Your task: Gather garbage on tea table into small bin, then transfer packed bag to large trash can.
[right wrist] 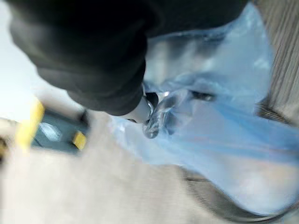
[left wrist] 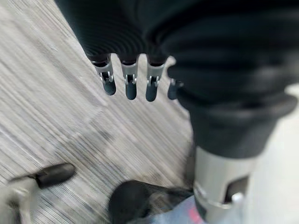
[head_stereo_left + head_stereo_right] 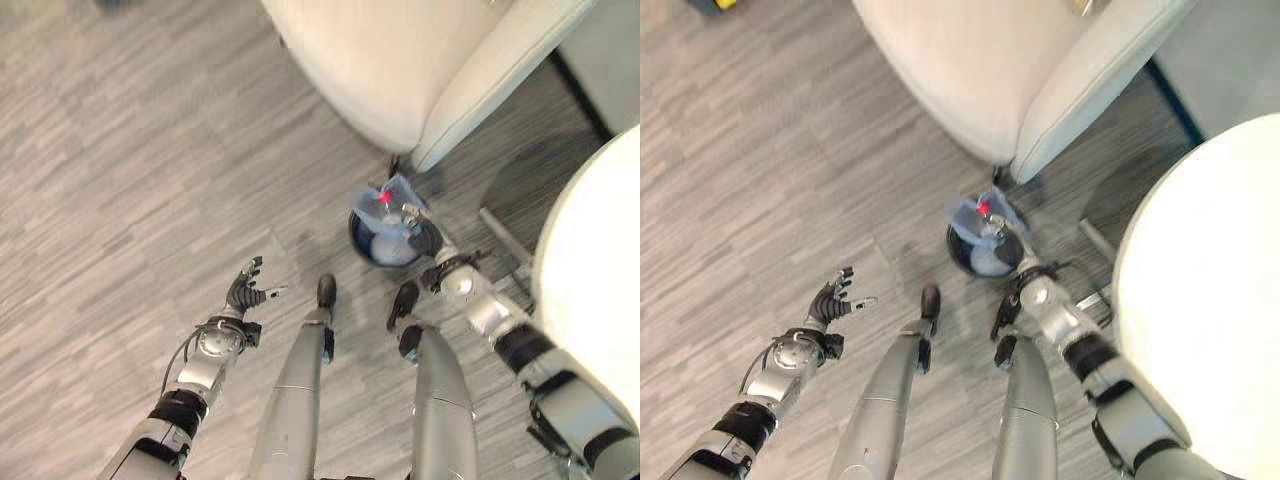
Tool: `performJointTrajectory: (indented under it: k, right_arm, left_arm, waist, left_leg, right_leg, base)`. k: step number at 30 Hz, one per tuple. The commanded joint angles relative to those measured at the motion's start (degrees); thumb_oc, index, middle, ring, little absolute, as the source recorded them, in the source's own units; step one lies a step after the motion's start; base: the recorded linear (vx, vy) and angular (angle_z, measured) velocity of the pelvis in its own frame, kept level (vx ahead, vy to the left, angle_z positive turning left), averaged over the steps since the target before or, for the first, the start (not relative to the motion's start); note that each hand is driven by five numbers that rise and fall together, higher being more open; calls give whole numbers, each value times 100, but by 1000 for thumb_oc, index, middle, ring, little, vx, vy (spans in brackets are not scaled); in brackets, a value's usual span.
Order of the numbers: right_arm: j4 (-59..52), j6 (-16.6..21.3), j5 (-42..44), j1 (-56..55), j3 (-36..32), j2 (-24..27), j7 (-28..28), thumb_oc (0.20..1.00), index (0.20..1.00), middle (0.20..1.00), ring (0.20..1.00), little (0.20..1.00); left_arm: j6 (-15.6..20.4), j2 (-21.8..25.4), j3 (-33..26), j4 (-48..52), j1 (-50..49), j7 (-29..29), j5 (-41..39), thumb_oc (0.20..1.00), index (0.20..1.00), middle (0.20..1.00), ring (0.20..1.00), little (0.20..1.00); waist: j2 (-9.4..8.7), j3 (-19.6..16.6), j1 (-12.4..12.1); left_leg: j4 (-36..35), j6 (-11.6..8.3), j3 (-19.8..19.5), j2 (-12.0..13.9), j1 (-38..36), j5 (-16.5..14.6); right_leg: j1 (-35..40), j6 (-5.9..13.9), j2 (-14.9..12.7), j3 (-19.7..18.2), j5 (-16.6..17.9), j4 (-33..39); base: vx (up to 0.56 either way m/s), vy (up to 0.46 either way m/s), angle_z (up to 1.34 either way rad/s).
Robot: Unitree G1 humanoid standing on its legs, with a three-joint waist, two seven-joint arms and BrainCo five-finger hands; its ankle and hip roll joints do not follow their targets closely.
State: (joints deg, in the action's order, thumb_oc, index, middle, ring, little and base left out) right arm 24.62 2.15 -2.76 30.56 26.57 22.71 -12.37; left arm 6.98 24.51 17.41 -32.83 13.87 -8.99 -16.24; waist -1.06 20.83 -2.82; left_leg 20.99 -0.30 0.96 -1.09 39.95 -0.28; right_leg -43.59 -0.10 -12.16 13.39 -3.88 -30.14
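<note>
Down on the grey wood-grain floor (image 3: 120, 150), a small dark round bin (image 3: 385, 240) stands upright just in front of the foot of a cream armchair (image 3: 400, 60). A thin blue plastic bag (image 3: 395, 195) lines the bin, its loose top bunched up above the rim on the armchair side, with a small red spot showing on the plastic. Pale contents lie inside the bag. No writing or labels can be read on the bin or the bag.

The right robot hand (image 3: 418, 222) reaches down to the bin's rim on the side nearest the white round desk (image 3: 590, 300), which curves in along the right edge of the head views. In the right wrist view, a silver finger (image 1: 156, 119) presses into the crumpled blue bag (image 1: 224, 116), but whether the fingers are curled round the plastic cannot be told.

The left robot hand (image 3: 245, 288) hangs over bare floor, well apart from the bin, holding nothing. Its fingers (image 2: 131, 84) are loosely spread and relaxed.
</note>
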Motion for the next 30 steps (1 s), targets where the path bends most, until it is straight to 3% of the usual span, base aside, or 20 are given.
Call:
performJointTrajectory:
  k: [1,4,7,15,20,23,24,25,26,27,30]
  right_arm:
    - [-346,544,816,211,-212,-63,142,200,200,200,200,200]
    - [-885,692,1360,-632,-519,-374,461,200,200,200,200,200]
    - [-1180,711,1578,-1047,-657,-426,629,200,200,200,200,200]
    - [-1881,728,1921,-1735,-901,-461,1017,200,200,200,200,200]
    - [-2194,727,2092,-1836,-896,-505,1212,200,200,200,200,200]
    - [-2273,787,2236,-1796,-900,-575,1270,200,200,200,200,200]
    - [-2293,834,2326,-1782,-920,-582,1291,200,200,200,200,200]
    - [-2293,835,2326,-1783,-920,-582,1292,200,200,200,200,200]
    - [-2360,884,2319,-1795,-981,-575,1274,200,200,200,200,200]
    - [-2379,879,2295,-1771,-1044,-597,1168,200,200,200,200,200]
    - [-2347,954,2463,-1645,-1050,-629,1001,200,200,200,200,200]
  left_arm:
    - [102,-13,-234,-32,-185,44,205,1000,1000,1000,1000,1000]
    - [80,-130,-419,-13,-648,125,208,1000,1000,1000,1000,1000]
    - [69,-171,-526,44,-942,171,245,1000,1000,1000,1000,1000]
    - [15,-193,-822,293,-1656,373,442,1000,1000,1000,1000,1000]
    - [13,-157,-881,532,-1928,477,581,1000,1000,1000,1000,1000]
    - [45,-103,-825,637,-1840,493,577,1000,1000,1000,1000,1000]
    - [64,-72,-815,721,-1760,517,552,1000,1000,1000,1000,1000]
    - [63,-72,-815,723,-1762,518,551,1000,1000,1000,1000,1000]
    - [85,-43,-798,836,-1729,544,526,1000,1000,1000,1000,1000]
    - [104,5,-783,1109,-1789,535,511,1000,1000,1000,1000,1000]
    - [106,20,-685,1254,-1753,534,537,1000,1000,1000,1000,1000]
  waist:
    - [80,111,-1]
    - [-30,-89,109]
    - [-77,-322,158]
    - [-143,-918,208]
    - [-152,-1012,156]
    - [-114,-873,147]
    - [-67,-856,143]
    - [-71,-864,140]
    - [-26,-921,110]
    - [-85,-1034,-69]
    - [-108,-1076,-183]
  left_leg:
    - [-477,-124,20,46,-578,-317]
    - [-1186,-97,150,39,-1735,-102]
    - [-1541,-112,243,74,-2328,-69]
    - [-2250,-104,483,31,-3349,-28]
    - [-2390,-17,601,3,-3737,-110]
    - [-2279,36,601,73,-3613,-35]
    - [-2209,61,554,125,-3458,71]
    - [-2204,61,558,123,-3447,67]
    - [-2179,55,498,167,-3278,210]
    - [-2136,5,351,144,-2987,366]
    - [-2103,-259,169,158,-2494,797]
  right_leg:
    - [723,521,12,-134,-152,625]
    - [1918,602,89,-43,269,1562]
    - [2544,690,136,-50,376,1995]
    - [3456,849,312,-161,583,2764]
    - [3583,926,340,-410,633,2689]
    - [3374,943,431,-703,490,2152]
    - [3346,877,608,-957,232,1751]
    - [3327,877,604,-963,222,1733]
    - [3429,763,822,-1157,-99,1305]
    - [3739,624,989,-1307,-362,1416]
    - [4033,372,1276,-1448,-423,2409]
  base:
    - [73,46,-18]
    - [97,80,-29]
    - [97,42,-19]
    - [91,67,-16]
    - [5,75,-31]
    - [-171,8,-27]
    - [-232,-7,0]
    - [-283,-65,42]
    - [-270,-214,45]
    - [-324,-291,67]
    - [-210,-279,65]
